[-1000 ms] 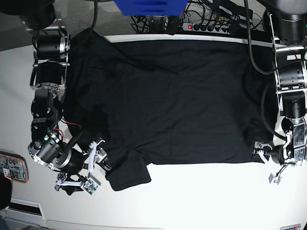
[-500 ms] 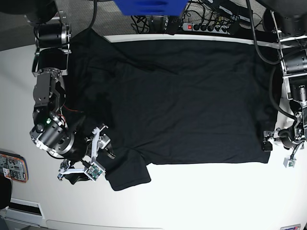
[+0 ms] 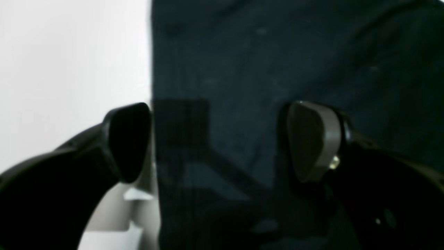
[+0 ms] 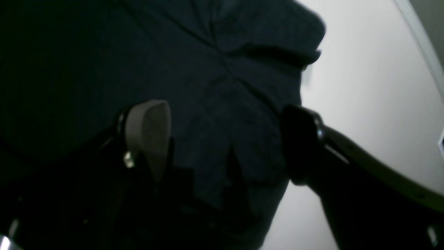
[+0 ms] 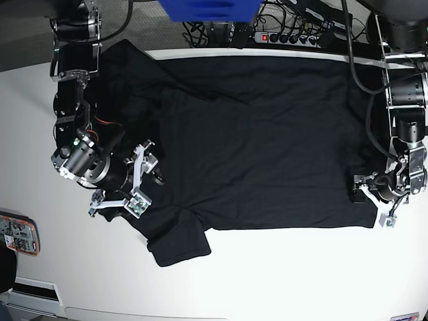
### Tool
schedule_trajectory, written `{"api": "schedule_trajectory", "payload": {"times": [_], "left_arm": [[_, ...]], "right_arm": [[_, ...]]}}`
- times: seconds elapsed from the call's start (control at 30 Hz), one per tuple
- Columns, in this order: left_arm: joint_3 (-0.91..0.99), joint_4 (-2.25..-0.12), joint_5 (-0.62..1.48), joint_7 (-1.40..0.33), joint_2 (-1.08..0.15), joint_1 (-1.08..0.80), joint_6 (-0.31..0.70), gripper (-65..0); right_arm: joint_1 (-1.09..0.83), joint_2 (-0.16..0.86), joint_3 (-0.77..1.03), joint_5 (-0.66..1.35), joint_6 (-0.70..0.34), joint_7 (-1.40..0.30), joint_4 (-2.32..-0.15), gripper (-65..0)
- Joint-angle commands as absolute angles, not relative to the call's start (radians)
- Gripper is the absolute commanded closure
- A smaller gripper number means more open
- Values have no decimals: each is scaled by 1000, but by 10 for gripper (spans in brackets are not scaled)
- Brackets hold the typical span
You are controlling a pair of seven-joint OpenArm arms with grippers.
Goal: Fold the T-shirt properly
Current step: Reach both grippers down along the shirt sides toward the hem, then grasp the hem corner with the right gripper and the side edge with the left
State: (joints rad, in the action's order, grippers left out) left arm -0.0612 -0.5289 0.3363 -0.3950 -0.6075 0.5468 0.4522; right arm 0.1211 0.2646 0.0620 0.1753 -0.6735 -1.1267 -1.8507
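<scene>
The T-shirt (image 5: pixel 247 140) is big and black; it lies spread out flat on the white table (image 5: pixel 287 274) and fills most of the middle of the base view; one short sleeve (image 5: pixel 179 244) sticks out at about 7 o'clock, and its top edge runs along the far side of the table at 12 o'clock; the cloth has soft wrinkles in it.

The right gripper (image 5: pixel 137 184) is at about 9 o'clock in the base view, over the shirt's edge near that sleeve; its jaws stand wide apart; in the right wrist view the right gripper (image 4: pixel 225 139) has one finger (image 4: pixel 149 132) over the dark cloth and the other finger (image 4: pixel 300 142) by the shirt's edge where the white table starts; nothing is pinched between them; I cannot tell if the tips touch the cloth.

The left gripper (image 5: pixel 374 197) is at about 3 o'clock in the base view, right at the shirt's side edge; its jaws are wide open too; in the left wrist view the left gripper (image 3: pixel 215 139) sits across the straight edge of the shirt, with one finger (image 3: pixel 128 139) over the white table and the other finger (image 3: pixel 312 139) over the black cloth; it holds nothing.

Past the far edge of the table at 12 o'clock there is a power strip (image 5: pixel 294 38) with cables, and a blue thing (image 5: pixel 208 9) beside it.
</scene>
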Motion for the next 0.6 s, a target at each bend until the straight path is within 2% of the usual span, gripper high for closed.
{"api": "schedule_trajectory", "payload": {"times": [0.0, 0.2, 0.27, 0.3, 0.37, 0.5, 0.57], "left_arm": [[-79, -539, 341, -377, -628, 573, 450, -608], [-104, -486, 344, -367, -628, 576, 450, -606], [-108, -487, 341, -367, -628, 573, 450, -578], [-108, -487, 341, -367, -628, 573, 452, -533], [-108, -487, 341, -367, -630, 573, 452, -397], [-99, -489, 348, -366, -630, 579, 450, 0], [-97, -490, 348, -352, -630, 579, 449, 0]], "right_arm": [[142, 271, 68, 185, -673, -1104, -1871, -478], [142, 271, 68, 185, -673, -1107, -1906, -478], [142, 271, 68, 185, -673, -1107, -1906, -478], [142, 271, 68, 185, -673, -1107, -1906, -478], [142, 271, 68, 185, -673, -1107, -1906, -478], [142, 271, 67, 185, -673, -1110, -1906, -478], [143, 271, 67, 185, -673, -1110, -1905, -478]]}}
